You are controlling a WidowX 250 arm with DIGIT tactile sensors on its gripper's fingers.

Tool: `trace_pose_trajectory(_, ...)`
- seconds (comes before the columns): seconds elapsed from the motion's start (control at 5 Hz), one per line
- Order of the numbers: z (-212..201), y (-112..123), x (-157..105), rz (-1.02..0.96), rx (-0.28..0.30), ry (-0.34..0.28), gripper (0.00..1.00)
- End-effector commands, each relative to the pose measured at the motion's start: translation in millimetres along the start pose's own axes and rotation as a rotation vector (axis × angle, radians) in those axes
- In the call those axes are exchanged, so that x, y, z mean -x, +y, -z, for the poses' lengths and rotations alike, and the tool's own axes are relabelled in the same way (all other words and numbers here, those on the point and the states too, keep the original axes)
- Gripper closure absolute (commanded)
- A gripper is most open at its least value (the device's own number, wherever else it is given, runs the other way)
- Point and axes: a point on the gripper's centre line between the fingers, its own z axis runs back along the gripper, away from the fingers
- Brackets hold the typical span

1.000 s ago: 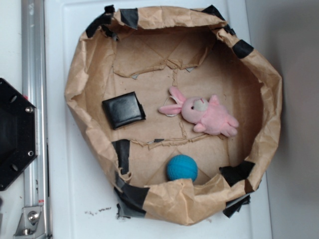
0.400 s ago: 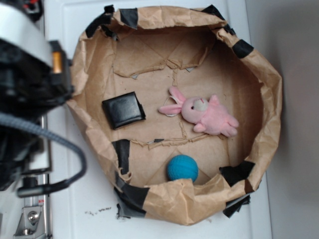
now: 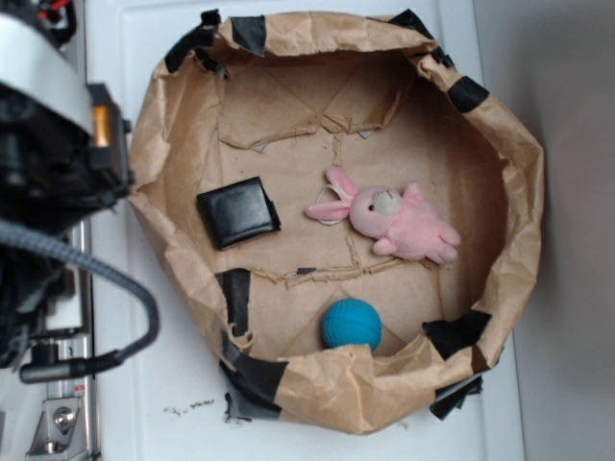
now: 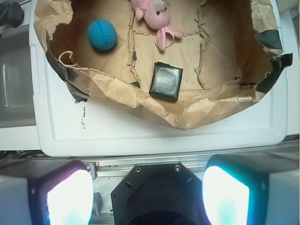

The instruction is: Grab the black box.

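Observation:
The black box [image 3: 238, 211] lies flat on the left part of the floor of a crumpled brown paper bin [image 3: 519, 192]. In the wrist view the black box [image 4: 166, 82] rests just behind the bin's near paper wall [image 4: 117, 89]. My gripper [image 4: 147, 194] is open, its two glowing fingers [image 4: 70, 199] wide apart with nothing between them. It hangs outside the bin, over a black hexagonal plate [image 4: 154, 187], well short of the box. In the exterior view only my arm's bulk [image 3: 48, 144] shows at the left edge.
A teal ball [image 3: 351, 323] and a pink plush bunny [image 3: 394, 221] share the bin floor. Black tape strips [image 3: 235, 298] patch the paper walls. The bin stands on a white tray [image 3: 173, 384], with a metal rail [image 3: 58, 423] to its left.
One second ago my arm was out of the exterior view; it has come in over the left edge, covering the black plate, and has since edged slightly left. Nothing in the bin moved.

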Motion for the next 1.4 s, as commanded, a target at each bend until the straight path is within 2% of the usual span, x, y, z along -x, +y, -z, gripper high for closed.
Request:
trace_pose_trajectory(0.0, 31, 39, -83, -0.176, -0.080, -0.169, 0.00)
trace_pose_trajectory(0.2, 45, 42, -103, -0.177, -0.078, -0.150, 0.00)
trace_pose_trajectory(0.4, 88, 35, -98, -0.133, -0.065, -0.066, 0.00)
trace_pose_trajectory(0.6, 120, 30, -93, -0.104, -0.074, -0.032, 0.00)
trace_pose_trajectory(0.8, 142, 32, -85, -0.076, -0.079, -0.026, 0.00)
trace_pose_trajectory(1.2, 143, 23, -64, -0.097, -0.019, -0.022, 0.00)
